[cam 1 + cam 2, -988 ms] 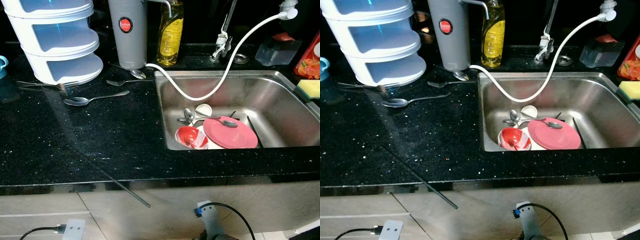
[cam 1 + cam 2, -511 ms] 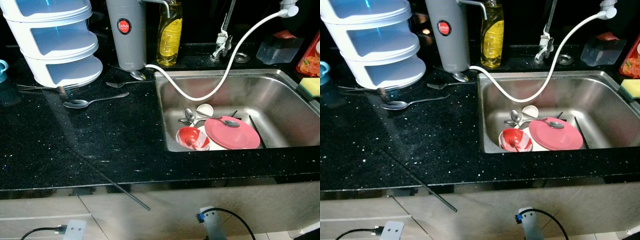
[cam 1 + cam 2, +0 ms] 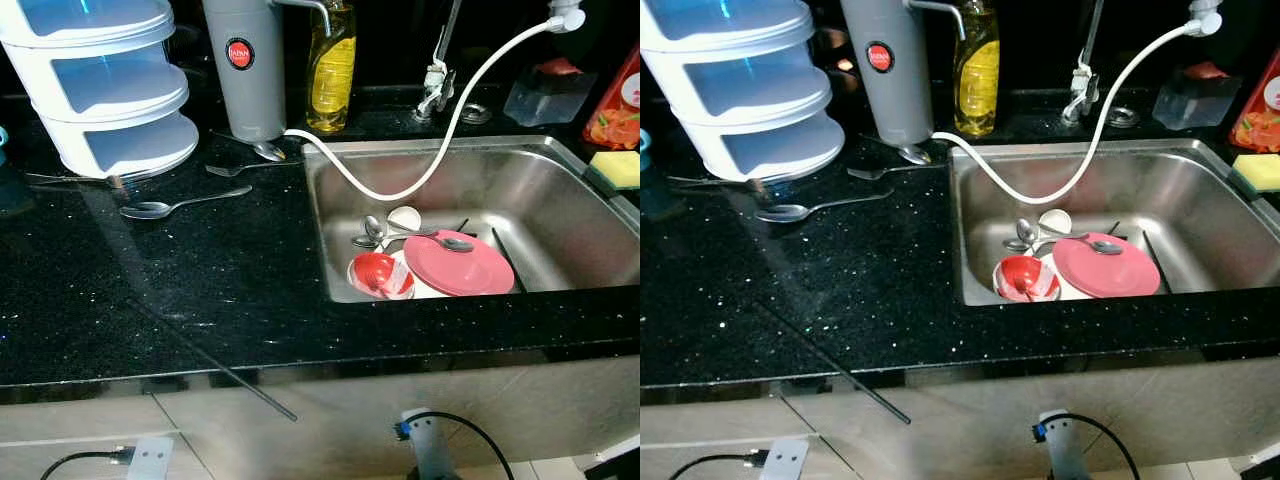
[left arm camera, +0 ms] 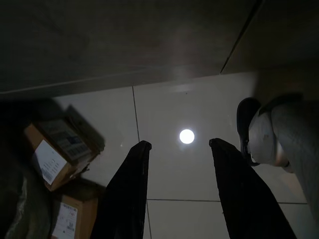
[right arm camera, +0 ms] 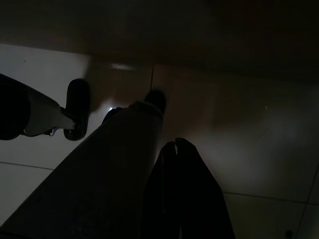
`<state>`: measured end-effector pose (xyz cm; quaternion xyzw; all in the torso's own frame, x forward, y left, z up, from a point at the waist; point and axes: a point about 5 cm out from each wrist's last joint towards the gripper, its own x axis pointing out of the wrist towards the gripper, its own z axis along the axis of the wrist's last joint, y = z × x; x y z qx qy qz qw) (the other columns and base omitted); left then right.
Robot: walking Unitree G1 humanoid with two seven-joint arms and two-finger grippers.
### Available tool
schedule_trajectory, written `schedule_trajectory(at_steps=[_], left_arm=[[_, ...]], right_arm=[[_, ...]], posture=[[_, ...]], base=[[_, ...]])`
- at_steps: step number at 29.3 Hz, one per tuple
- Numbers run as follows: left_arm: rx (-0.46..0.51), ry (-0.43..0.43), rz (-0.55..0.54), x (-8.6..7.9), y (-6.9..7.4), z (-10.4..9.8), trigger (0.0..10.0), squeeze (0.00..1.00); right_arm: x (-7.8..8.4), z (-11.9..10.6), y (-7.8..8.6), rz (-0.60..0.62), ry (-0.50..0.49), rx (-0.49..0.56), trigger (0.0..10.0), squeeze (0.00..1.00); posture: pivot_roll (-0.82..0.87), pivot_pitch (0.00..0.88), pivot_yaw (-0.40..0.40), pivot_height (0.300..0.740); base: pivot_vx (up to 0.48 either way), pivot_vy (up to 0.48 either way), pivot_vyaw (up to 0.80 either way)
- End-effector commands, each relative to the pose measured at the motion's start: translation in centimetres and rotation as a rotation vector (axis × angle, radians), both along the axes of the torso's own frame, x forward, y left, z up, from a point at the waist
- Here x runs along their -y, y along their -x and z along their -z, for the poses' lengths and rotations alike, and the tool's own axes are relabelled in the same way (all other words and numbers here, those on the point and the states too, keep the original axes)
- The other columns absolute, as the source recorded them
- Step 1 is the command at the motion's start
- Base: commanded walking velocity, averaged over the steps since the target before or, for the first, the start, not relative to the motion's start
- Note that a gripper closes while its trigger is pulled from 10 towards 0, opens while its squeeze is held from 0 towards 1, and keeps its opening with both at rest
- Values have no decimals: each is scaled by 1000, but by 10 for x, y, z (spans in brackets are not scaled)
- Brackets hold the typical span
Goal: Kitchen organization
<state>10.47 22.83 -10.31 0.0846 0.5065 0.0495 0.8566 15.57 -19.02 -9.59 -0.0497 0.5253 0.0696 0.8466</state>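
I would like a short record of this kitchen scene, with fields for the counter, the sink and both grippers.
counter: black counter with a spoon, a fork, a white tiered container, a grey canister and a yellow soap bottle
sink: steel sink holding a pink plate, a red bowl, spoons and a white hose
left gripper: hangs idle over the floor, fingers apart
right gripper: hangs idle, fingers together
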Motion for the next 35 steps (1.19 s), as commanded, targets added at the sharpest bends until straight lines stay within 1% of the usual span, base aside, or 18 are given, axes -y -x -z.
schedule_trajectory(at_steps=[1,7,14,24,35], left_arm=[[-25,-8,5,-2,6,1,10000,0],[-39,-7,-4,-2,10,3,10000,0],[-44,-9,-9,-3,10,2,10000,0],[-60,-15,-15,-6,12,2,10000,0],[-61,-18,-22,-10,12,2,10000,0]], right_arm=[[0,0,1,1,1,2,10000,0],[0,0,0,-5,1,1,10000,0],[-1,0,-1,-8,-1,3,10000,0],[-1,2,6,-7,4,-12,10000,0],[-4,2,5,-12,2,-11,10000,0]], posture=[[84,0,10,740],[91,0,5,740],[91,0,5,740],[100,0,5,740],[105,0,4,740]], base=[[0,0,0],[0,0,0],[0,0,0],[0,0,0],[0,0,0]])
